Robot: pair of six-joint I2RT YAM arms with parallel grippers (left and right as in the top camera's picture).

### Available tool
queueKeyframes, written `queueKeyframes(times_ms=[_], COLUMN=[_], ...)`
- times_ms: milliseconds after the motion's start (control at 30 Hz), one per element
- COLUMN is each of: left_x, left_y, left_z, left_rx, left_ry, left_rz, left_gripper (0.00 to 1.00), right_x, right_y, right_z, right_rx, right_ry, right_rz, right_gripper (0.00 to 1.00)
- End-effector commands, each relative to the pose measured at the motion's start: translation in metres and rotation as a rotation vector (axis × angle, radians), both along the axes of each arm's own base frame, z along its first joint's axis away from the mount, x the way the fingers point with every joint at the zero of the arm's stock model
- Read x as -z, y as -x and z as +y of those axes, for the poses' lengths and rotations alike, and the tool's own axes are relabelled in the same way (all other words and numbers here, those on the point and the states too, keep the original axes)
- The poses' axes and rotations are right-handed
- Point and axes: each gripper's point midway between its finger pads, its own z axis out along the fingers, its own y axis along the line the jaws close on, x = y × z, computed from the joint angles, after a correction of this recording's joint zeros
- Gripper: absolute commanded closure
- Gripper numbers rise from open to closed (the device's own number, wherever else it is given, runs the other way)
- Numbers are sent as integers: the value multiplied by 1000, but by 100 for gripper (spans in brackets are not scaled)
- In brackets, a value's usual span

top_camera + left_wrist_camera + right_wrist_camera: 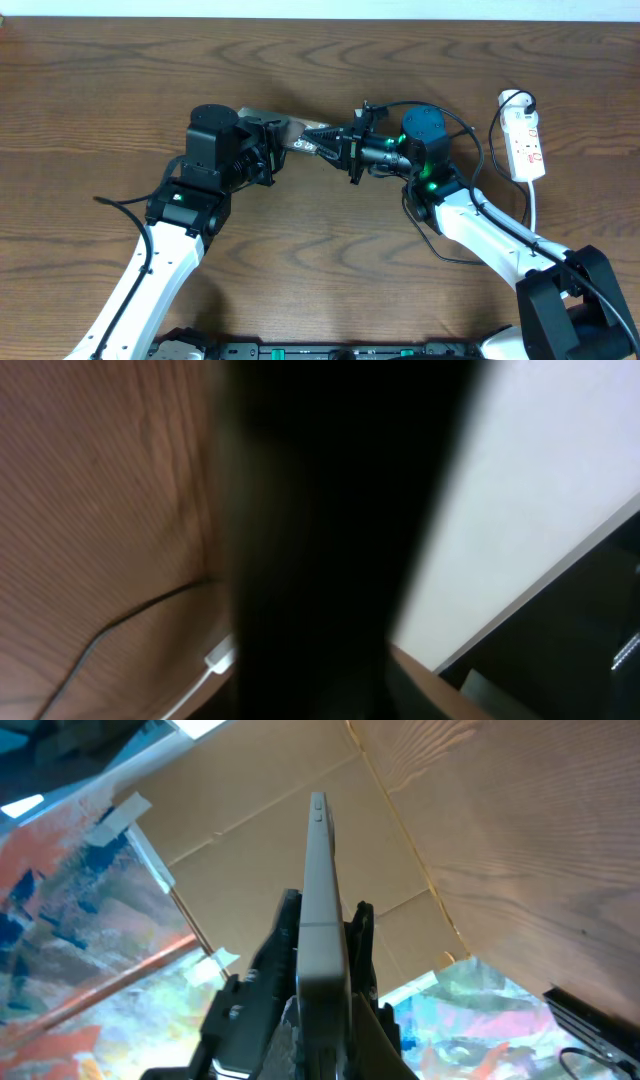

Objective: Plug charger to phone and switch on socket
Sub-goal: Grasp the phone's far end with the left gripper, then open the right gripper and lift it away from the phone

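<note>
The phone (296,133), glossy grey with white lettering, is held above the table between the two arms. My right gripper (343,150) is shut on it; in the right wrist view the phone (318,910) stands edge-on between the black jaws (322,1005). My left gripper (268,152) is at the phone's left end. Its wrist view is blocked by a broad dark shape, so its jaws do not show. The white socket (524,140) lies at the far right, with a black plug and cable loop at its top end. A thin black cable (120,623) lies on the table.
The socket's white cord (535,215) runs toward the front past the right arm. A white piece with a white cord (220,655) shows in the left wrist view. A thin black cable (120,204) lies beside the left arm. The table (320,60) is brown wood.
</note>
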Motion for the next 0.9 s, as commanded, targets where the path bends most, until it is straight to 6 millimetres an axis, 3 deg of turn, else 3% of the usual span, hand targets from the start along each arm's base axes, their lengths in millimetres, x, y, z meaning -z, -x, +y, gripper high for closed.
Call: queueKeyframes(times_ms=[0,200,433,567,867], left_x=[-2,-6,-10,-10,0], left_y=[1,3,1,0,-4], left_z=[-6,-15,-16,-15,1], left_rx=[38,63,62,65,100], left_ry=[-25,-26,-19,-32,-249], left_rz=[-34,-53,-73,-80,-161], left_gripper=[80,92,92,92,92], right_x=[-13,-13,-13,-13,-10], right_y=[6,6,8,9,13], right_z=[5,5,5,6,6], right_rx=[-26,-26,-33,-41,-73], right_ry=[-24,-27,-27,-28,4], right_rz=[0,8,9,9,-83], right_gripper=[99,99,98,90,70])
